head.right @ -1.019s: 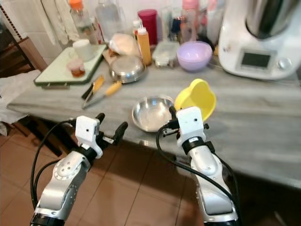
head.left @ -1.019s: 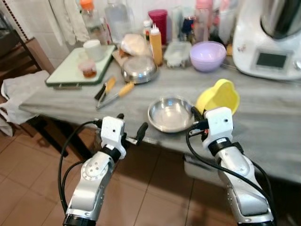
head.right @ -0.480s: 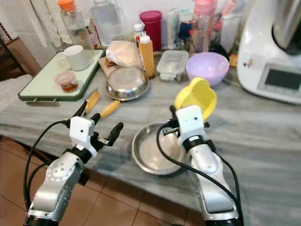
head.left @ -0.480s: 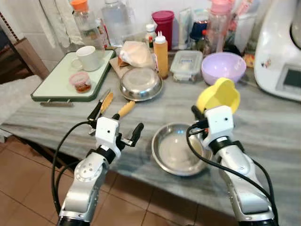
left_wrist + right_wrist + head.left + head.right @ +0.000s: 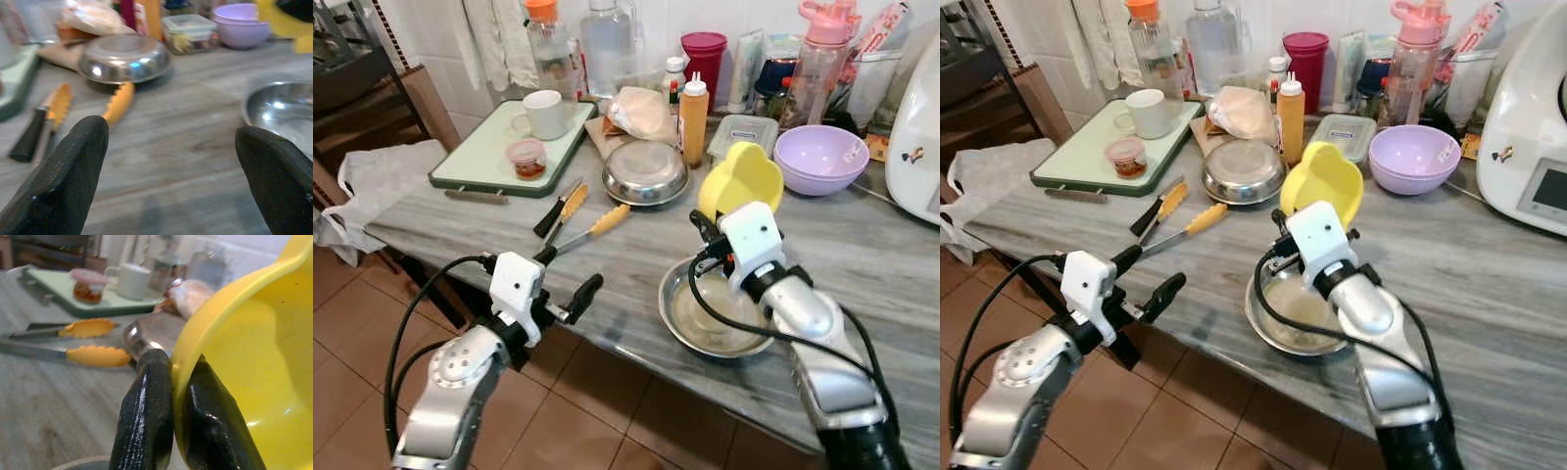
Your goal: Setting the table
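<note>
Right gripper [image 5: 171, 396]: fingers pinched on the rim of a yellow bowl [image 5: 737, 179], one finger outside the wall, one inside. Bowl held tilted, off the table, above the far rim of a steel bowl [image 5: 677, 315].

Left gripper [image 5: 570, 293]: fingers spread wide, holding nothing, at the table's near edge, left of the steel bowl.

Table [image 5: 607, 250]: grey, wood-grained top.

Steel bowl: upright, at the near edge of the table, under the right gripper.

Tongs [image 5: 590, 228]: orange tips, lying flat mid-table, left of the steel bowl.

Knife [image 5: 556, 208]: black-handled, lying just beside the tongs, on their left.

Second steel bowl [image 5: 644, 171]: upside down, behind the tongs, toward the far edge.

Tray [image 5: 480, 162]: pale green, at the table's far left corner; carries a white mug [image 5: 544, 114] and a small red-lidded tub [image 5: 527, 157].

Squeeze bottle [image 5: 693, 119]: orange, upright, just behind the overturned bowl.

Purple bowl [image 5: 819, 159]: upright, toward the far right, behind the yellow bowl.

Clear lidded box [image 5: 741, 131]: between the squeeze bottle and the purple bowl.

Far edge: a row of bottles and jars, including a red container [image 5: 704, 59].

White cloth [image 5: 372, 181]: lies beside the table's left end.
</note>
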Robot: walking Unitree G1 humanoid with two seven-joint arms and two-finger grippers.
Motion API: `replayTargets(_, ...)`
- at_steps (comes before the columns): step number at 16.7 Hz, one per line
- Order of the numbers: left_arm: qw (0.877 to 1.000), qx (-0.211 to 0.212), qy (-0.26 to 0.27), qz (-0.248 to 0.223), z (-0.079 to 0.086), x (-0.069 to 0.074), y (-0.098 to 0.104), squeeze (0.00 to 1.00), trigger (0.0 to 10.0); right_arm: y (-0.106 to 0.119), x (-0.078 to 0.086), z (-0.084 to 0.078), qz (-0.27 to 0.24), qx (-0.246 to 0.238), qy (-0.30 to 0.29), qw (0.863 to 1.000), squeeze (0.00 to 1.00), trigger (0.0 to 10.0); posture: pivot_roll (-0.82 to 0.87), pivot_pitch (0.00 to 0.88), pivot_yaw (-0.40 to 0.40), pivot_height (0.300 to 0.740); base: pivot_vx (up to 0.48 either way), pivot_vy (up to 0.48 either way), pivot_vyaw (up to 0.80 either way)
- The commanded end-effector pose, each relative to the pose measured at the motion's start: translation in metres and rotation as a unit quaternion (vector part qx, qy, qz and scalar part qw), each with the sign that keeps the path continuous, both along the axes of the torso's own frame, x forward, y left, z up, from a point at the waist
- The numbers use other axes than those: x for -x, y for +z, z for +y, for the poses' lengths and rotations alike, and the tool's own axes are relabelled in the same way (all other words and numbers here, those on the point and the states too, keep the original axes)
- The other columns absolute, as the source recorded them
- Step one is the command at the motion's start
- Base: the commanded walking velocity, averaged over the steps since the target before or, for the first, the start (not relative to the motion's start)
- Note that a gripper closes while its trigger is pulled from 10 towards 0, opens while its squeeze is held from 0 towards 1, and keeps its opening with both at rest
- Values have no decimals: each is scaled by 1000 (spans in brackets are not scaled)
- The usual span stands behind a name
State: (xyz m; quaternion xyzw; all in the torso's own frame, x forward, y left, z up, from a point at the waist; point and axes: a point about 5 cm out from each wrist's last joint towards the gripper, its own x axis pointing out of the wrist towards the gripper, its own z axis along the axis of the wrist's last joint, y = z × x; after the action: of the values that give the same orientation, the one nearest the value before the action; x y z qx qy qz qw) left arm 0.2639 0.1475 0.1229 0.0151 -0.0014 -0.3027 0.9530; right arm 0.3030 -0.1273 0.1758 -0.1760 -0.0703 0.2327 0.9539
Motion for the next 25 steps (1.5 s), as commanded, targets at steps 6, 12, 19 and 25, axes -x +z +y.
replayTargets(6,999,7,-50,20,-8,12,0,0,10000,-7,-14,18,59,85,148,984,0,10000,-48,107,57,740,0,0,0)
replayTargets(12,996,15,-76,35,-10,20,-8,0,10000,-12,-26,27,91,103,215,967,0,10000,-33,113,47,740,0,0,0)
replayTargets(19,996,14,-80,43,-13,23,-11,0,10000,-18,-29,29,103,121,235,959,835,10000,-29,113,51,740,0,0,0)
replayTargets(25,996,8,-77,49,-15,21,-17,0,10000,-16,-33,30,80,147,242,956,1000,10000,-31,106,49,740,0,0,0)
